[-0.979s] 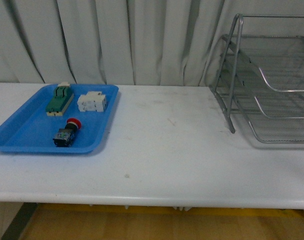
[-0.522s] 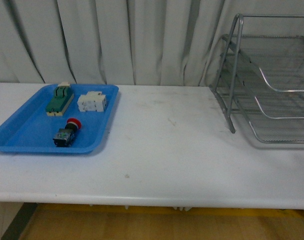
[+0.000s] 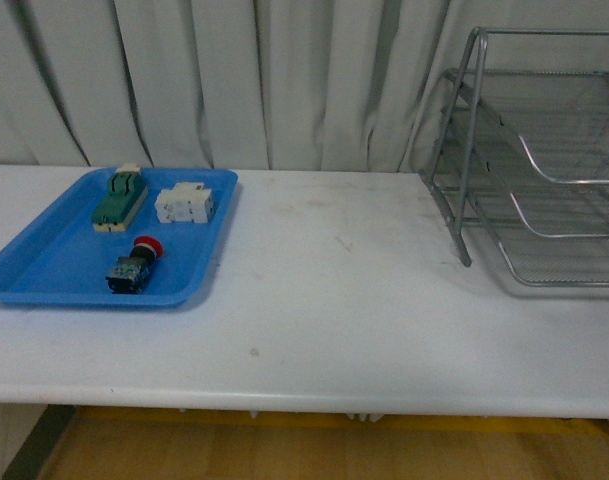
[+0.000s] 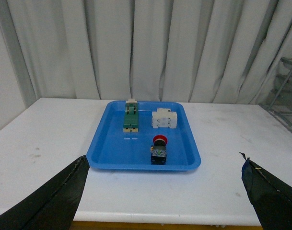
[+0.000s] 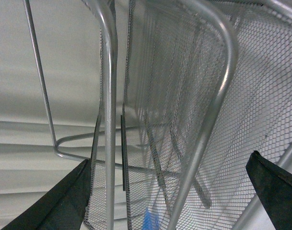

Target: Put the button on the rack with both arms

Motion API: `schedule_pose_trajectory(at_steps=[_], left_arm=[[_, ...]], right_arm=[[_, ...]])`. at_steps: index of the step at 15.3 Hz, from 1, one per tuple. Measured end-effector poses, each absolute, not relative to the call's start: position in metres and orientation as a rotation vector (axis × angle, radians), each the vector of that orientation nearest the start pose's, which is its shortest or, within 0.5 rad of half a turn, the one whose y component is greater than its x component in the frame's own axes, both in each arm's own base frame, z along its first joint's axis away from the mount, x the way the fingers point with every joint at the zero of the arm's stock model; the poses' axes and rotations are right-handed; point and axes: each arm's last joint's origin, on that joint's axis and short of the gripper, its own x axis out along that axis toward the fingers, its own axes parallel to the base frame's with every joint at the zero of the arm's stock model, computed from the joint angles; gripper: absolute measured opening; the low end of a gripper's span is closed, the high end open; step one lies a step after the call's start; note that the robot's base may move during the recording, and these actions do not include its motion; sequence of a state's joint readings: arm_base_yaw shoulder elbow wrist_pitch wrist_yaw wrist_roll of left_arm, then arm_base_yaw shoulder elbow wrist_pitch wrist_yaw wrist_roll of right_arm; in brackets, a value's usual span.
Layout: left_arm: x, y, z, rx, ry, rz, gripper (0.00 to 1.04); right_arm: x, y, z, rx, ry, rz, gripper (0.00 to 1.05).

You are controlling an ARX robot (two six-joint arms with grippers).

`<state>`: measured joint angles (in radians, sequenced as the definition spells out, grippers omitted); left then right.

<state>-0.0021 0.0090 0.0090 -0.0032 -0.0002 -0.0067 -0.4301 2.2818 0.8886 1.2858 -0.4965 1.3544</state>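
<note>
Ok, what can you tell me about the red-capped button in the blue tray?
The button is a small switch with a round red cap, a black collar and a dark blue-green body, plastic by the look. It lies on its side in the blue tray, cap pointing away from the robot, near the tray's front edge. It sits apart from the green switch and the white block behind it. Nothing but the tray touches it.

I found no text, label, brand or number that I could read on anything in the three views I had.
</note>
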Motion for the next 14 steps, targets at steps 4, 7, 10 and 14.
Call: schedule_pose_trajectory(at_steps=[4,7,10,14], left_arm=[[0.098,0.000,0.166,-0.007,0.003,-0.002,0.98],[0.098,0.000,0.166,-0.007,0.003,-0.002,0.98],[0.098,0.000,0.166,-0.007,0.003,-0.002,0.98],[0.098,0.000,0.166,-0.007,0.003,-0.002,0.98]], right_arm=[[0.371,-0.128,0.049,1.359,0.175,0.016,0.98],[0.386,-0.128,0.044,1.342,0.163,0.031,0.98],[0.400,-0.127,0.049,1.326,0.145,0.057,0.76],[0.405,-0.117,0.040,1.349,0.179,0.093,0.18]])
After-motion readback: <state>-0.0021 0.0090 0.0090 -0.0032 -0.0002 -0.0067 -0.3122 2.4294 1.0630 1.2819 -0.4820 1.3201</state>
